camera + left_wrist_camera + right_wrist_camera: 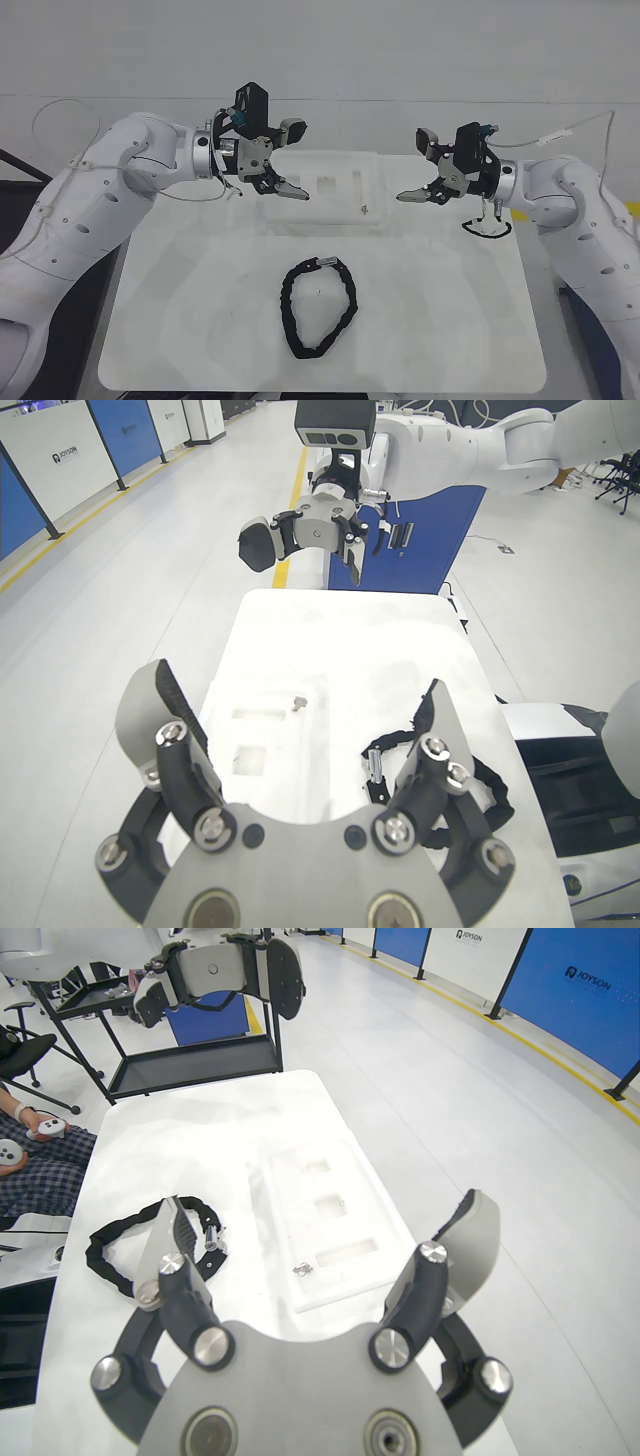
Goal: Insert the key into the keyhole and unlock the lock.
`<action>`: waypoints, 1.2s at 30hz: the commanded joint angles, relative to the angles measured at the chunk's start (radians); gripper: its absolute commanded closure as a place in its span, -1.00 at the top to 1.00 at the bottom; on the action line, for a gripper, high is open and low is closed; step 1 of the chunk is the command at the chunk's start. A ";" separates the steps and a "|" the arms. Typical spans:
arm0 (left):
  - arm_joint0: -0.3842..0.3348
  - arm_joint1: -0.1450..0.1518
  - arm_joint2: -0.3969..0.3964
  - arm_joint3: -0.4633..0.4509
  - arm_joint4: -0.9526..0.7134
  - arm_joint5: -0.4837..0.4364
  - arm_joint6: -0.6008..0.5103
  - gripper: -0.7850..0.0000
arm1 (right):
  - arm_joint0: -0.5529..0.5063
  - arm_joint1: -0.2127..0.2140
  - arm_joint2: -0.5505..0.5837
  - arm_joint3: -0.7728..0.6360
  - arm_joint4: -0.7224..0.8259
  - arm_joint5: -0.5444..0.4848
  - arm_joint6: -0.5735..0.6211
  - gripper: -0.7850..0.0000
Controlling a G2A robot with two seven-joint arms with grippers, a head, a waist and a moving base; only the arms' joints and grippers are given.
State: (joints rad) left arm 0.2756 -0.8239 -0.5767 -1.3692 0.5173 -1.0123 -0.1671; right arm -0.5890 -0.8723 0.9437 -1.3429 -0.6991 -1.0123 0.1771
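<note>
perhaps lab: partition panels (75, 450), yellow floor lines (302, 470)

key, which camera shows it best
The right wrist view: the key lies unobstructed on the white tray, close enough to make out its shape. The left wrist view shows it farther off and smaller; in the top view it is a speck.

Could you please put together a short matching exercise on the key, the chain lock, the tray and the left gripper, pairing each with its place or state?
1 key
2 chain lock
3 tray
4 left gripper

A black loop lying on the bare table
B jaws open, holding nothing
C lying on the tray
D white, with rectangular recesses

Pairs: 1-C; 2-A; 3-D; 4-B
</note>
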 commanded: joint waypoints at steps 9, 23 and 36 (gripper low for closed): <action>0.000 0.000 0.000 0.000 0.000 0.000 0.000 1.00 | 0.000 0.000 0.000 0.000 0.000 0.000 0.000 1.00; 0.000 0.000 0.000 0.000 0.000 0.000 0.000 1.00 | -0.015 -0.002 -0.002 -0.011 -0.010 0.055 0.002 1.00; 0.000 0.000 0.000 0.000 0.000 0.000 0.000 1.00 | -0.046 -0.062 -0.117 -0.042 0.160 0.481 0.235 1.00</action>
State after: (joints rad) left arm 0.2756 -0.8239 -0.5767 -1.3692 0.5173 -1.0123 -0.1671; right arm -0.6364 -0.9288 0.8359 -1.3789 -0.5589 -0.5749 0.3858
